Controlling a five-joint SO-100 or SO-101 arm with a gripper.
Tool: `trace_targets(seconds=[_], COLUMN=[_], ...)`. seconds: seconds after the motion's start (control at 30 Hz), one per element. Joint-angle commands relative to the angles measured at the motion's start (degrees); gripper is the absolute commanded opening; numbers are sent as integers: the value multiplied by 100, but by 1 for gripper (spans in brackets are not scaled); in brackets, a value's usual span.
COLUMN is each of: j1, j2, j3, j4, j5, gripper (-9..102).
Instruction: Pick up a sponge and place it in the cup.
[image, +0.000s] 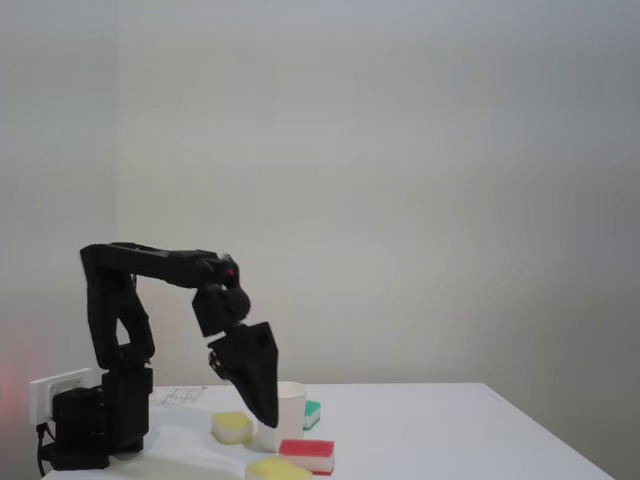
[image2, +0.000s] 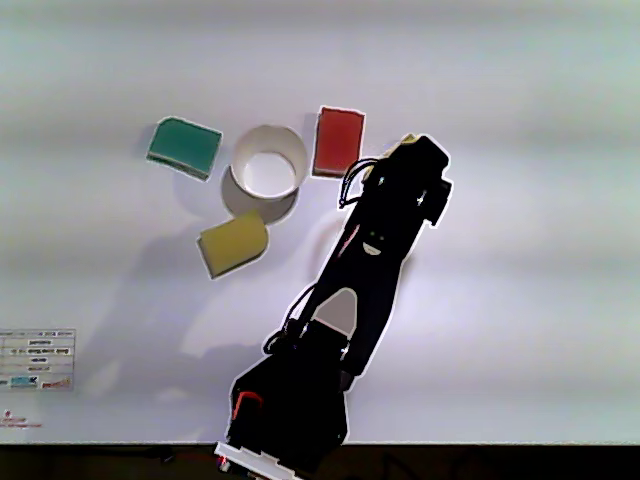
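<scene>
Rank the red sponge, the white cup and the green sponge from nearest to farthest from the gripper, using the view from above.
1. Red sponge, just left of the gripper.
2. White cup, further left.
3. Green sponge, far left.

You have four sponges around one white cup (image2: 267, 160) on the counter (image2: 520, 300). From above: one green sponge (image2: 184, 146) left of the cup, one red-topped sponge (image2: 339, 141) right of it, one stubby yellow sponge (image2: 232, 245) below it, and one more yellow sponge (image2: 406, 142) right of the red one, mostly hidden under the one black arm (image2: 370, 260).
</scene>
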Motion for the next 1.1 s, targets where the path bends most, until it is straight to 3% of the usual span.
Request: trace_targets(seconds=[0.0, 0.23, 0.47, 0.8, 0.97, 1.07], j1=[-9, -185, -246, -88, 88, 167], j2=[-114, -193, -167, -123, -141, -149], j3=[-316, -246, 18, 378, 624, 782], j4=[-299, -519, -923, -1301, -1573, -1793], j5=[149, 229, 211, -53, -246, -325], gripper=[0, 0, 8, 27, 45, 47])
